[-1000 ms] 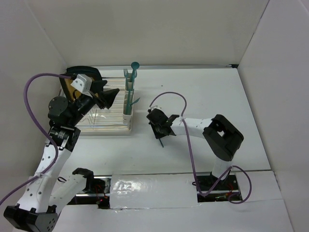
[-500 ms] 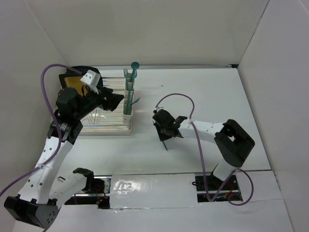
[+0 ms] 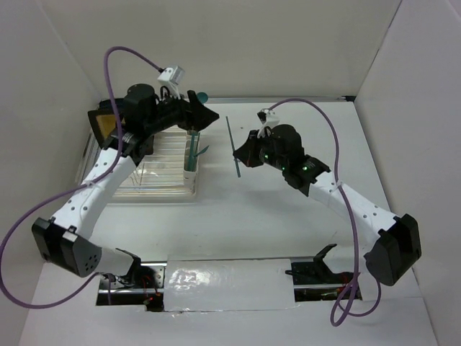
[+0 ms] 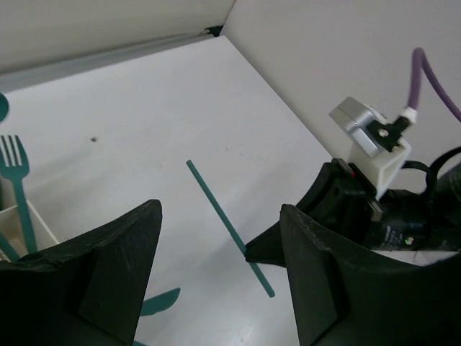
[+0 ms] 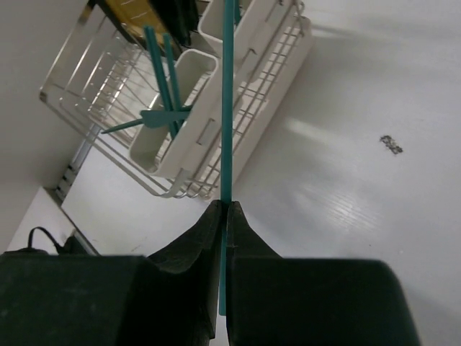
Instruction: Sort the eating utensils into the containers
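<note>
Utensils (image 5: 160,76), a teal fork (image 4: 16,169) among them, are standing in the cream containers (image 3: 190,162) on the wire dish rack (image 3: 155,180) near the desk's (image 3: 302,216) far-left corner. The left tool (image 4: 220,216) is hovering released by the row's far end. The right tool (image 5: 225,210) is clenching a slim teal utensil (image 3: 231,144) near its middle, above the desk toward the far edge's middle.

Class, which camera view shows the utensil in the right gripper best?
Left wrist: the utensil shows large, end to end. The top view shows it small; the right wrist view crops its far end.
</note>
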`<state>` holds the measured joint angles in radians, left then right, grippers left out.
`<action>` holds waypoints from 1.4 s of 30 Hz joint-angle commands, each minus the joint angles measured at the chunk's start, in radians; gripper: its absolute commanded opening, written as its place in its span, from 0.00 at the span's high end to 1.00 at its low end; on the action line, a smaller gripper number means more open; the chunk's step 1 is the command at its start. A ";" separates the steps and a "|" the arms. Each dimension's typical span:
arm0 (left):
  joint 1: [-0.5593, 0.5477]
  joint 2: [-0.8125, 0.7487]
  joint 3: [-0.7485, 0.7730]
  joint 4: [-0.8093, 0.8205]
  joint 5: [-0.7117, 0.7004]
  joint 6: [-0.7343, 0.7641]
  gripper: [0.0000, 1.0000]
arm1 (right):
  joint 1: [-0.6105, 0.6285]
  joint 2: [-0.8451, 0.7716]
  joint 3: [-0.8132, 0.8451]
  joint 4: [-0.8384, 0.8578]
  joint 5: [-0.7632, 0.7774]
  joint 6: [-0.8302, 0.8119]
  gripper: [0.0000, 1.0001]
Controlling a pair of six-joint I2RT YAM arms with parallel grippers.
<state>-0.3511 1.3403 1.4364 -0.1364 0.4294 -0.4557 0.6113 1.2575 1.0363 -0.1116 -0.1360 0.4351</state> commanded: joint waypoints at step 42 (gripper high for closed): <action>-0.020 0.201 0.223 0.158 0.038 -0.003 1.00 | -0.111 0.016 0.323 -0.138 -0.082 -0.024 0.01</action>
<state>-0.4080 1.6211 1.6066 -0.0555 0.4351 -0.5106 0.5236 1.3811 1.3384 -0.1131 -0.2607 0.4576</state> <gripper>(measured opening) 0.142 0.958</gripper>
